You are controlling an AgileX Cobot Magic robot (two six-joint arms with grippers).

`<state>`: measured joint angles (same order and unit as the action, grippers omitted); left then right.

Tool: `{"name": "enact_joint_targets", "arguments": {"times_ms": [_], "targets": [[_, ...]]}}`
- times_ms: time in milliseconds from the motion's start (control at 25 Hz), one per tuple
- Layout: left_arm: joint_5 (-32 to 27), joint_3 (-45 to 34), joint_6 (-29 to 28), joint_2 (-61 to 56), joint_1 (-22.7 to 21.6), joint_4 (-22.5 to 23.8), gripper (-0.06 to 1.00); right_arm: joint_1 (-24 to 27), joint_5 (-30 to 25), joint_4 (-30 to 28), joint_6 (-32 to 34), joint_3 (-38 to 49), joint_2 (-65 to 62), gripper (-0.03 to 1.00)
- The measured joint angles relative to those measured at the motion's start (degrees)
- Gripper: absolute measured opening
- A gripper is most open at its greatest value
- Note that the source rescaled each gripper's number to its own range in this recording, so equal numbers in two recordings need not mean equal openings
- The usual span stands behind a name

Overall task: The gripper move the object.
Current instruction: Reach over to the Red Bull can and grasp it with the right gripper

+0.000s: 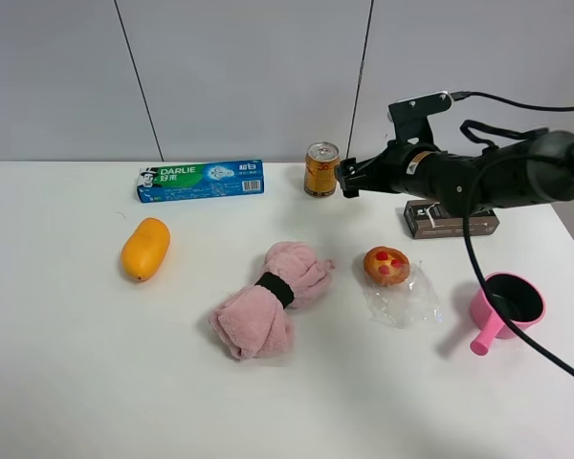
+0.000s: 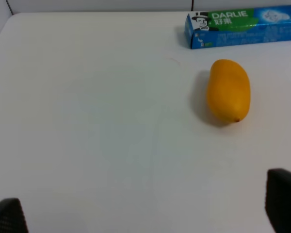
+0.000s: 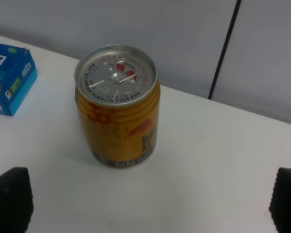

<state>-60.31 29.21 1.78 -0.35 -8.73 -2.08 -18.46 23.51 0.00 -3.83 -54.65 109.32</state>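
Where the can (image 1: 321,168) stands, a toothpaste box (image 1: 201,180) lies near.

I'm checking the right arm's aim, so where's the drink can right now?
In the exterior high view the drink can stands upright near the back edge of the table, just right of centre, between the toothpaste box and the open right pincer.

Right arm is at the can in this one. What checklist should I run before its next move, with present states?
1. Right gripper open: ok, fingertips spread wide.
2. Drink can upright: ok.
3. Can between the fingertips: not ok, it stands ahead of them.
4. Toothpaste box apart from the can: ok.
5. Left gripper out of the way: ok, open and well away from the can.
6. Can's weight: cannot tell.
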Motion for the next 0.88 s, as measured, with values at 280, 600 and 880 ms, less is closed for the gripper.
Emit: {"name": "enact_joint_targets", "arguments": {"times_ms": [280,600,880], "targets": [[0.00,0.00,0.00,0.00,0.00,0.00,1.00,0.00,11.71,0.00,0.00,-0.06,7.08,1.00],[0.00,0.00,0.00,0.00,0.00,0.00,1.00,0.00,15.90,-0.47,0.00,-3.49,11.28,1.00],[0.00,0.00,0.00,0.00,0.00,0.00,1.00,-0.30,12.65,-2.90,0.86,-11.81,15.50,1.00]]}}
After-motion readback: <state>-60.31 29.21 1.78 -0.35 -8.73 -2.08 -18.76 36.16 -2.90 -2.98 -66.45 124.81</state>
